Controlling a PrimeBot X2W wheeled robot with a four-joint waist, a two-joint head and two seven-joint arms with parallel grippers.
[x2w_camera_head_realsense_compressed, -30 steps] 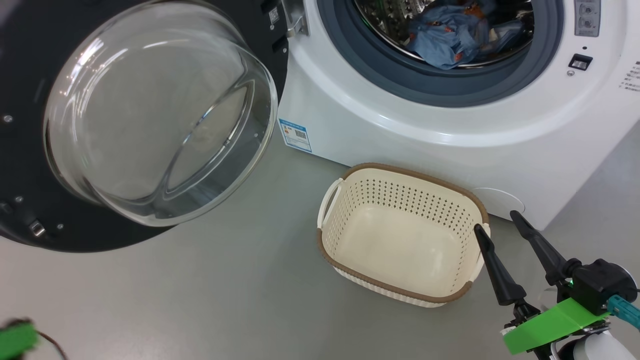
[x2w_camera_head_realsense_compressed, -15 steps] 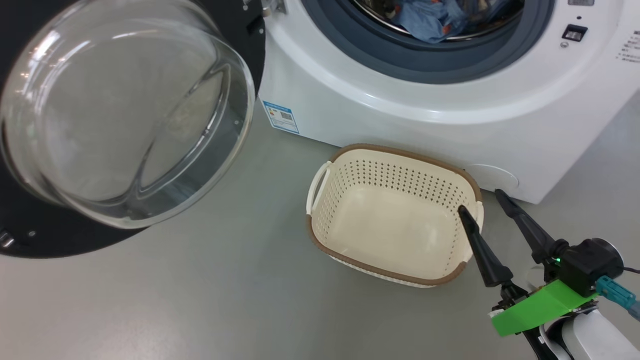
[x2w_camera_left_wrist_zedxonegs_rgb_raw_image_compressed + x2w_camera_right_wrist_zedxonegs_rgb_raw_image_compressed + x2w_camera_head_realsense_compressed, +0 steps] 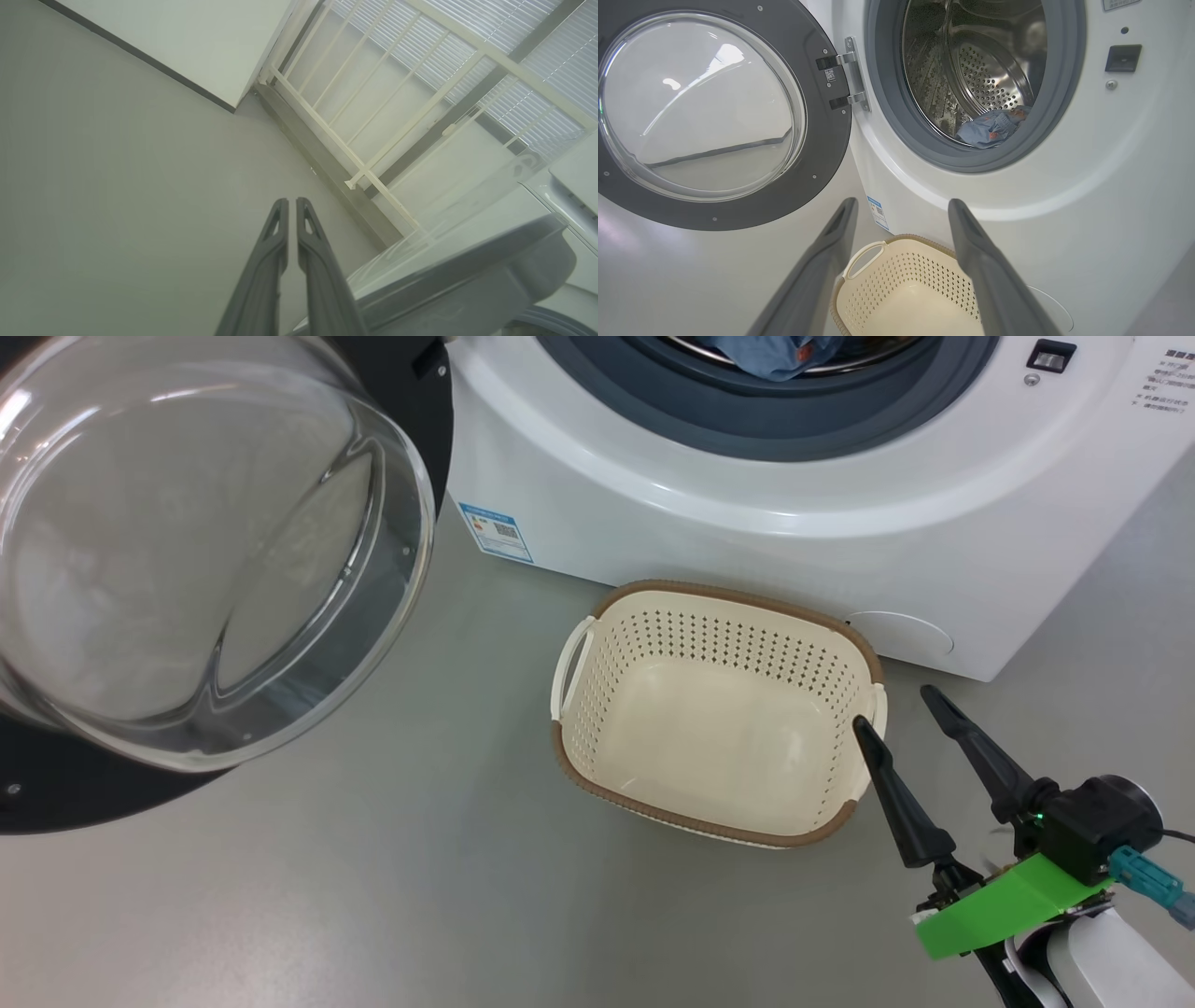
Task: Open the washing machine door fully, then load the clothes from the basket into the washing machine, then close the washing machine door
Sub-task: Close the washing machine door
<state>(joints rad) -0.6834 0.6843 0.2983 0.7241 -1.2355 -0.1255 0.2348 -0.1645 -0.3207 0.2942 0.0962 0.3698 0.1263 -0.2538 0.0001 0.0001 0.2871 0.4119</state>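
The washing machine [image 3: 747, 541] stands with its door [image 3: 187, 551] swung wide open to the left, glass bowl facing me. Light-blue clothes [image 3: 994, 133] lie inside the steel drum; a bit of the clothes [image 3: 766, 353] peeks at the head view's top edge. The cream basket [image 3: 709, 593] sits empty on the floor before the machine. My right gripper [image 3: 893, 707] is open and holds nothing, fingertips beside the basket's right handle. In its wrist view the right gripper [image 3: 902, 203] points at the machine over the basket [image 3: 896, 275]. My left gripper [image 3: 292, 201] is shut and empty, beside the door's grey edge [image 3: 467, 275].
Grey floor spreads left of and in front of the basket. A blue label sticker [image 3: 495, 532] and a round flap [image 3: 901, 635] mark the machine's lower front. A white railing [image 3: 373, 140] and a window with blinds stand beyond the left gripper.
The head camera has moved, so the machine, door and basket sit higher and further left in the picture. The right gripper stays open beside the basket.
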